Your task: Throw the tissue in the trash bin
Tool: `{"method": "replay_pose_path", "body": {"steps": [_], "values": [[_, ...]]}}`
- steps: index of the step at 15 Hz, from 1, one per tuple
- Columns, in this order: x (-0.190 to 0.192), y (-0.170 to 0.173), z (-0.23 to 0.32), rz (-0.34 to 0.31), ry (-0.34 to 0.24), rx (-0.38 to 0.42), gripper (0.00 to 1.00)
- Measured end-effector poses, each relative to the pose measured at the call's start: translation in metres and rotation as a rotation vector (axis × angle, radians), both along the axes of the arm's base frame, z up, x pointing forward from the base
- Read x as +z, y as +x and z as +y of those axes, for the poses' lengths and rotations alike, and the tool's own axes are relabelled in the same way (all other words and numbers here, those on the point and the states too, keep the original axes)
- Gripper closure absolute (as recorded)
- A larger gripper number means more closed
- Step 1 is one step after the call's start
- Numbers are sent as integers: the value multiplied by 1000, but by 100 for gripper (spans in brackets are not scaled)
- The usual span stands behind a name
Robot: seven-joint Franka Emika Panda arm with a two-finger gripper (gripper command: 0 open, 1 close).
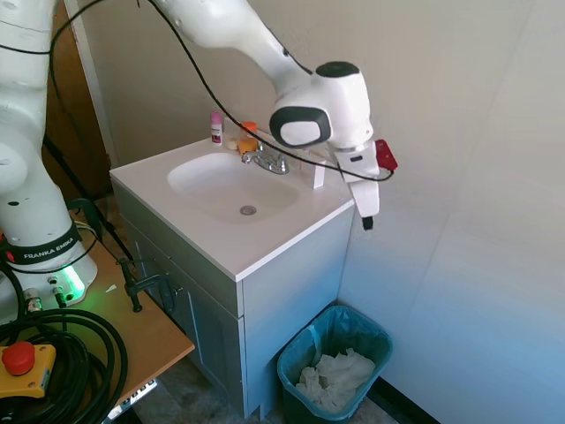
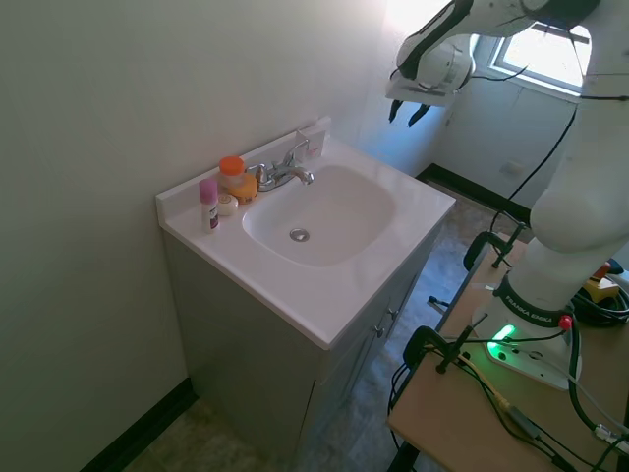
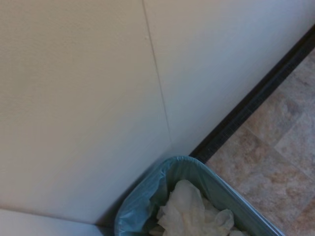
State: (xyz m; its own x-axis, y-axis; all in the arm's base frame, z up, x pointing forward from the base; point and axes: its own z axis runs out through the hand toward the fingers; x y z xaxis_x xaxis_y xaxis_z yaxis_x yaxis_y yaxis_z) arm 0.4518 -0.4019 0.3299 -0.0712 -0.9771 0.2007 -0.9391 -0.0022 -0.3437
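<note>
The gripper is held in the air past the corner of the vanity, its fingers spread apart with nothing between them. The trash bin is placed on the floor well below it, beside the vanity and near the wall. White crumpled tissue is seen inside the bin (a single piece cannot be told apart from the rest).
</note>
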Motion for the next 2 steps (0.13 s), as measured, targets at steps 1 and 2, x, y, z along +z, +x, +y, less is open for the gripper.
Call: {"method": "replay_pose_path", "body": {"steps": [1, 2], "values": [[13, -9, 13, -16, -6, 14, 0], [24, -19, 26, -25, -18, 33, 0]]}}
